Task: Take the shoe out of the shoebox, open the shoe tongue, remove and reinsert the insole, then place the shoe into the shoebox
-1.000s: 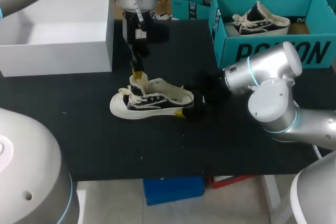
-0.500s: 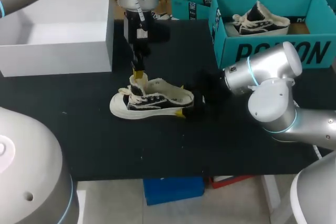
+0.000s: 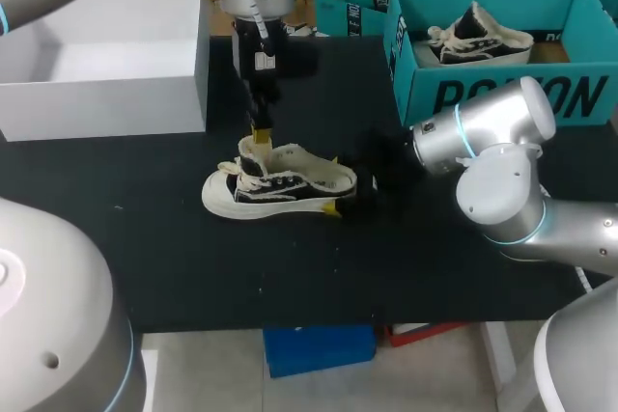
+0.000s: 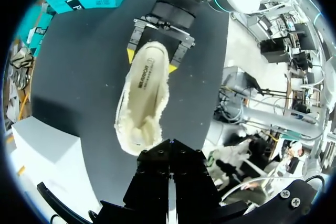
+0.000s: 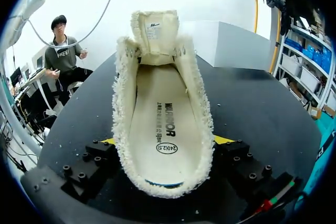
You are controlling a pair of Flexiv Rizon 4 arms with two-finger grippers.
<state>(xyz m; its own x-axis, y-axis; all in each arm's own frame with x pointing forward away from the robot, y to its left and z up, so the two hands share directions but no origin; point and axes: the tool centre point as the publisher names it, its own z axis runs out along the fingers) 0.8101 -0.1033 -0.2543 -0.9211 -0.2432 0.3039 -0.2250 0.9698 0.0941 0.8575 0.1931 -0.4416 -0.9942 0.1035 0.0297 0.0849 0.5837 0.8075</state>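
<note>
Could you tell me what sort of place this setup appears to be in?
Likely a robotics lab bench: the right gripper clamps a shoe on a black table, with a white box on it.

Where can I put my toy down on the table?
Bare: the front strip of table, before the shoe, and the patch between shoe and white box. Crowded: around the shoe, left gripper over it, right gripper at its heel.
</note>
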